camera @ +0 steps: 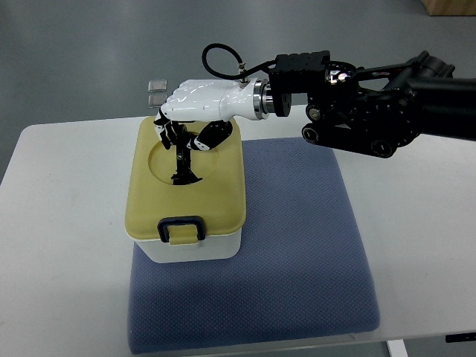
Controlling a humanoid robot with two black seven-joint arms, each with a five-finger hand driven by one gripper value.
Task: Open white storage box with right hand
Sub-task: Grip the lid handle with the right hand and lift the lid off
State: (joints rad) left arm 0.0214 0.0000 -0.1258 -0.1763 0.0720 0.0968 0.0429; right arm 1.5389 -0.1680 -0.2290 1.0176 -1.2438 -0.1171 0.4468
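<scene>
Top view. A white plastic storage box (190,249) with a pale yellow lid (216,190) stands on the left part of a blue-grey textured fabric mat (297,245), which lies on a white table (59,245). The box's left side overhangs the mat's left edge. The lid is seated on the box. A dark blue clasp (181,227), shaped as a rounded loop, sits at the middle of the lid's near edge and hangs over the front wall. A shallow circular recess (165,163) is moulded into the lid's top, toward its far end.

The right arm (387,104), black with exposed joints and a looped black cable (219,63), enters from the right edge and reaches leftward. Its white-shelled right hand (195,111) is positioned over the far end of the lid, palm downward. The black-jointed fingers (172,134) are partly curled and point down toward the recess; the thumb (208,139) is bent beneath the palm. A black handle stands up from the lid surface within the recess. The fingers close on the handle's upper part.

Two small pale square objects (158,91) lie on the grey floor beyond the table's far edge, just beside the hand in the picture.
</scene>
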